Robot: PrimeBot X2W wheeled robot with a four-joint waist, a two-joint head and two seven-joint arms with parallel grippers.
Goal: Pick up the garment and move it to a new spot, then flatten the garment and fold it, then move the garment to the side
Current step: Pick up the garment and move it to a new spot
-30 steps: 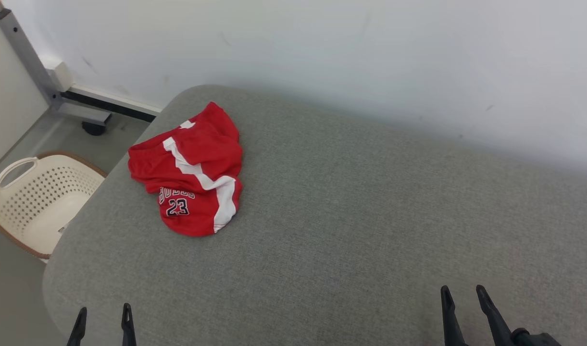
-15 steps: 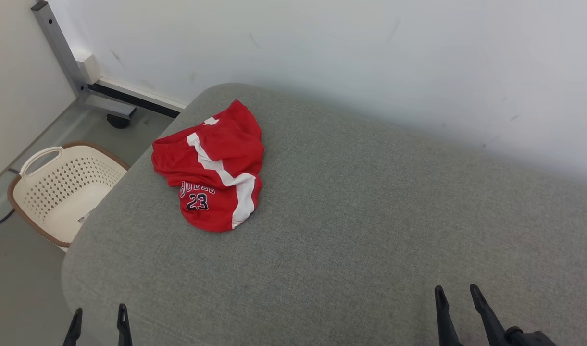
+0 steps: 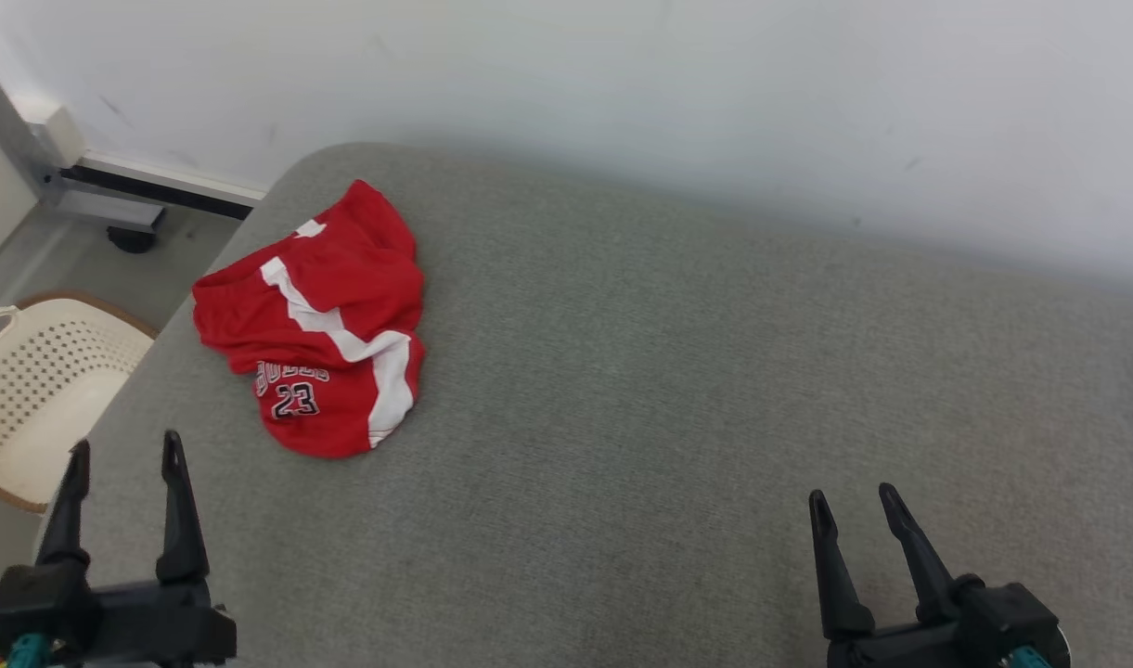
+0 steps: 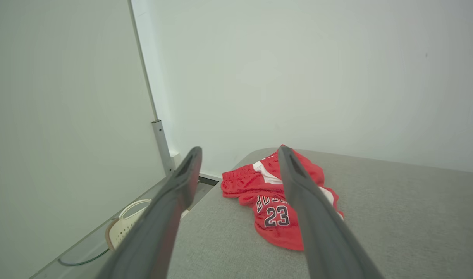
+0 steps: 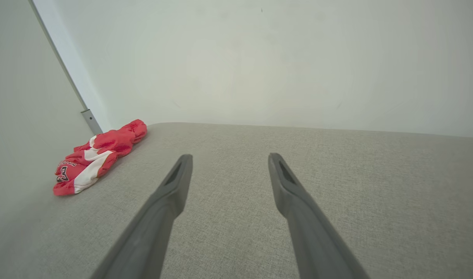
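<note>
I log the shorts [image 3: 311, 325]: red, white stripe, "23" printed, crumpled in a heap near the far left corner of the grey counter [image 3: 668, 390], nothing touching them. Left claw [image 3: 125, 443]: fingers spread, empty, over the counter's left edge, short of the shorts. Right claw [image 3: 852, 494]: spread likewise, empty, well apart from the shorts. Basket [image 3: 28, 390]: pale, perforated, on the floor beside the counter's left edge. Against half a second ago, my head camera has swung. More of both claws now shows, wrists included. The shorts keep the same heap.
</note>
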